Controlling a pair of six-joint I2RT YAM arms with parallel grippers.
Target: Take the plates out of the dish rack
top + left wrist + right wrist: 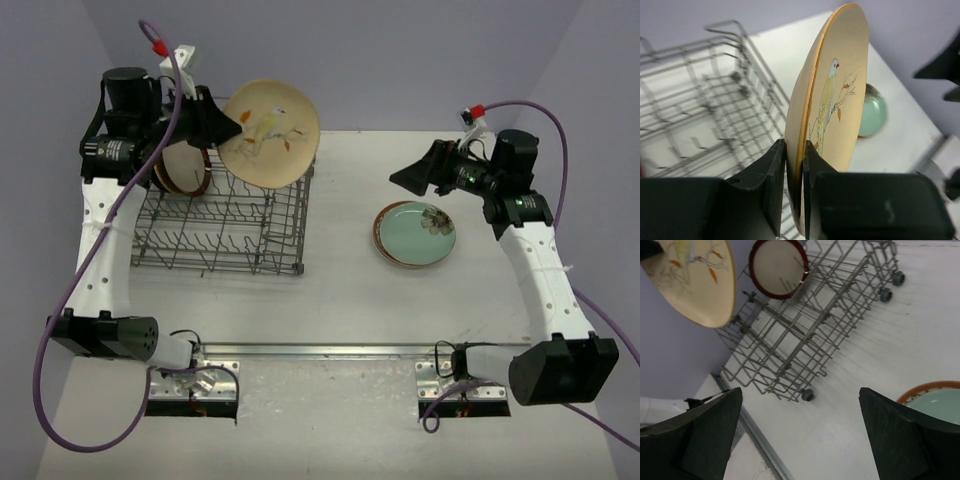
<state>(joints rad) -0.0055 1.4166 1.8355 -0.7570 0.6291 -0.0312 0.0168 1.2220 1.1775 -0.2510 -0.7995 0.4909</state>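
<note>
Pincer of left arm [794, 152] tight on rim of cream plate [840, 90]; right pincer [800, 397] wide, empty

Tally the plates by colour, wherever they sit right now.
Cream bird plate, held in the left end effector: 1
Red-rimmed plate, in the dish rack: 1
Tan-rimmed plate, in the dish rack: 1
Mint green plate, on the table: 1
Orange-rimmed plate, under the mint one: 1
Total: 5 plates visible

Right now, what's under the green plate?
A brown-rimmed plate lies under the green plate. Only its rim peeks out; the rest is covered, so its pattern is hidden.
</note>
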